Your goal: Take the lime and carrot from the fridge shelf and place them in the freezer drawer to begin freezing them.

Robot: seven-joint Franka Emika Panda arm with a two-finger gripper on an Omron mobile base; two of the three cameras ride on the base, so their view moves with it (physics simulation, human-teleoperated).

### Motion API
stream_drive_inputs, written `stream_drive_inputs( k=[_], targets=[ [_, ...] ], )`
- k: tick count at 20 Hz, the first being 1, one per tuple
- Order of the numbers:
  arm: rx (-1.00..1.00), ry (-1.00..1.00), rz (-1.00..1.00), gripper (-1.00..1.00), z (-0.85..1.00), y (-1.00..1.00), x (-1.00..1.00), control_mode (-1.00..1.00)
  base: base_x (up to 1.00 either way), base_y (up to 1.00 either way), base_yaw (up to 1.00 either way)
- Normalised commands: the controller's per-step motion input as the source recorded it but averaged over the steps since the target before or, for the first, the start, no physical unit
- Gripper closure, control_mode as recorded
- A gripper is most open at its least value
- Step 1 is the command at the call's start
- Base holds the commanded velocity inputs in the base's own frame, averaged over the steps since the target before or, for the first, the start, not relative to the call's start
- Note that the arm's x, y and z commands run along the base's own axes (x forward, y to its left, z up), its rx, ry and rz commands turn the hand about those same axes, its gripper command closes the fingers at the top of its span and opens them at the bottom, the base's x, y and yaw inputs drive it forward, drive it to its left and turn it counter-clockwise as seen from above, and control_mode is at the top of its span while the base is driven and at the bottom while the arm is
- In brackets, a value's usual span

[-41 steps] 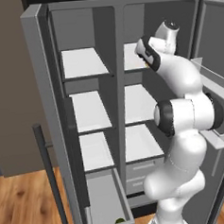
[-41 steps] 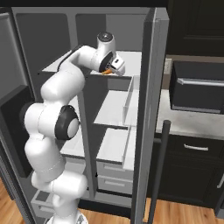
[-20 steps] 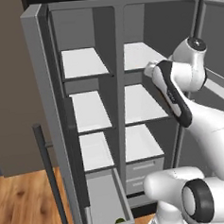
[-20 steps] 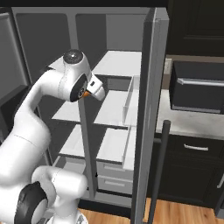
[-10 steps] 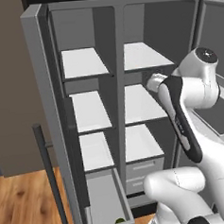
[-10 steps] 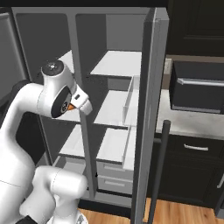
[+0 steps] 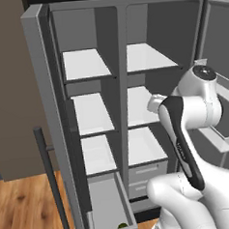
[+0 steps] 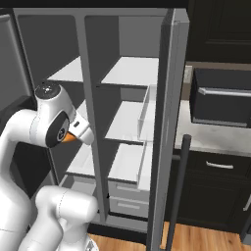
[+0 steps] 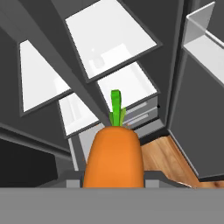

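The pincer [image 8: 74, 135] pinched the carrot [image 9: 113, 153] leaf-end forward, carried clear of the fridge shelf [image 7: 148, 57] and, seemingly, bound for the freezer drawer [image 7: 107, 204], which stood pulled out at the fridge's foot. The left base view showed the lime [image 7: 123, 226] lying inside that drawer; the hand view showed the carrot close up, hiding the fingertips.
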Motion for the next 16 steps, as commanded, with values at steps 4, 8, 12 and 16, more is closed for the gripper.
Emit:
stream_drive_inputs(
  k=[4, 8, 12, 16],
  targets=[
    [0.00, 0.06, 0.00, 1.00, -0.12, 0.05, 0.00, -1.00, 0.00, 0.00, 0.00],
    [0.00, 0.01, 0.00, 1.00, -0.06, 0.00, 0.03, -1.00, 0.00, 0.00, 0.00],
    [0.00, 0.00, 0.00, 1.00, -0.03, 0.00, -0.05, 1.00, -0.49, 0.00, 0.03],
    [0.00, 0.00, 0.00, 1.00, 0.00, 0.00, 0.00, 1.00, -0.72, 0.01, 0.13]
  ],
)
